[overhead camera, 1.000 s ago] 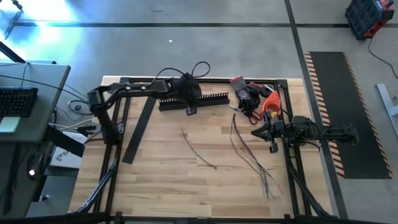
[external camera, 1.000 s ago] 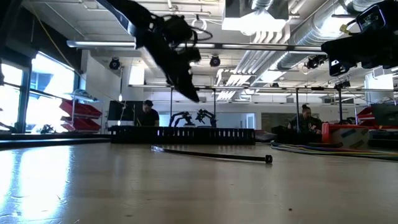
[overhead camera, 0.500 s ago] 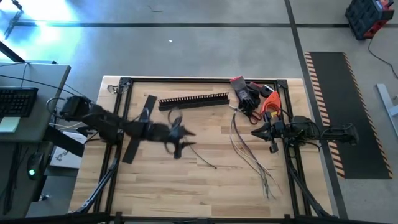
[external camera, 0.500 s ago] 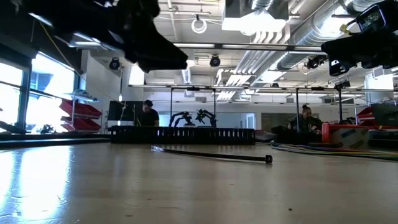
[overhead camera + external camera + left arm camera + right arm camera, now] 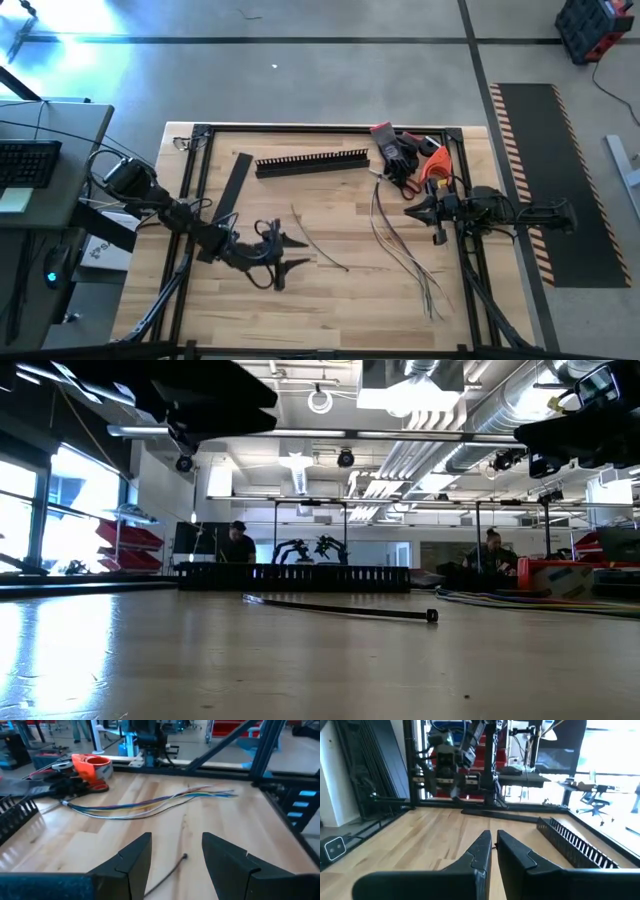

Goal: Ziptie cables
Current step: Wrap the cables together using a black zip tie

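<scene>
Hovering with fingers parted and empty, the left gripper (image 5: pixel 283 255) is lining up over the zip tie (image 5: pixel 318 242) near table centre. The cables (image 5: pixel 402 245) are lying at three o'clock, beside the closed, empty right gripper (image 5: pixel 413 213). Next comes lowering and pinching the tie.

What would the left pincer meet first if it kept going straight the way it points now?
Probably the black ziptie lying on the table just ahead of the open left pincer, then the cables farther on. It hovers above the wood, so depth is uncertain; a level path might pass over both.
</scene>
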You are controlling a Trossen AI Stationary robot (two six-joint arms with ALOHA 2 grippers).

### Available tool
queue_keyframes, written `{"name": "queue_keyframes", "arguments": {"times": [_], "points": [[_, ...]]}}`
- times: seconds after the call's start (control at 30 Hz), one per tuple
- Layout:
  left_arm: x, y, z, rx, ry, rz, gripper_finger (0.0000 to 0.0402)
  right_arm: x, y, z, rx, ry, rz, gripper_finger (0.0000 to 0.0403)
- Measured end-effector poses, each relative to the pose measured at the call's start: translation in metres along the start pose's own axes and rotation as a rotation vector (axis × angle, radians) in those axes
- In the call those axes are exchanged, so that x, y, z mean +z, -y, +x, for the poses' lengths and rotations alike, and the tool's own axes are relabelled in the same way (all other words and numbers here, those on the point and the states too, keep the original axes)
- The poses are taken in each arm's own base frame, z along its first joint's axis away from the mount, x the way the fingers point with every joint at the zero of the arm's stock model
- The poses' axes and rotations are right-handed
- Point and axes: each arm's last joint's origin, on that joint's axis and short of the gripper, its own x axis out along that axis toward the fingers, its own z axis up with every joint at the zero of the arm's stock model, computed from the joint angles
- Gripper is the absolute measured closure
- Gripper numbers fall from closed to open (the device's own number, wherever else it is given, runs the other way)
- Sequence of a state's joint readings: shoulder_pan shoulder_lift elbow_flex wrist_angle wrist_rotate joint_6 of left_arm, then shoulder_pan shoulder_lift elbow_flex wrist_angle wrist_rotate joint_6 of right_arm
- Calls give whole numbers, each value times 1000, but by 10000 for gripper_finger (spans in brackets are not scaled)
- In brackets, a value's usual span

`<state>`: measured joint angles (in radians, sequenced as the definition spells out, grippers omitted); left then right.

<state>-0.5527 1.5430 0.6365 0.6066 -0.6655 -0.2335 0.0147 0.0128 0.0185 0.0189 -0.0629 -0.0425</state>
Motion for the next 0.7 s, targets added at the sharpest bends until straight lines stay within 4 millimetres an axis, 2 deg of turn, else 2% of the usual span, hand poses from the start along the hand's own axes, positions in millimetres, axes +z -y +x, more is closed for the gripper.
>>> {"name": "queue_keyframes", "arguments": {"times": [0.07, 0.17, 0.23, 0.47, 0.6, 0.7], "points": [[-3, 8, -2, -4, -2, -8, 244, 0, 0, 0, 2, 3, 41, 387], [-6, 17, -4, -5, -4, -1, 244, 5, 0, 0, 6, 54, 253, 387], [-11, 22, -6, 6, -7, 12, 244, 8, 0, 0, 17, 84, 331, 387], [-20, 25, -4, 46, -18, 40, 244, 26, -7, 6, 253, 244, 307, 387], [-20, 24, -3, 55, -18, 47, 244, 30, -12, 18, 251, 292, 260, 387], [-20, 23, -3, 61, -17, 46, 244, 28, -15, 33, 162, 245, 269, 387]]}}
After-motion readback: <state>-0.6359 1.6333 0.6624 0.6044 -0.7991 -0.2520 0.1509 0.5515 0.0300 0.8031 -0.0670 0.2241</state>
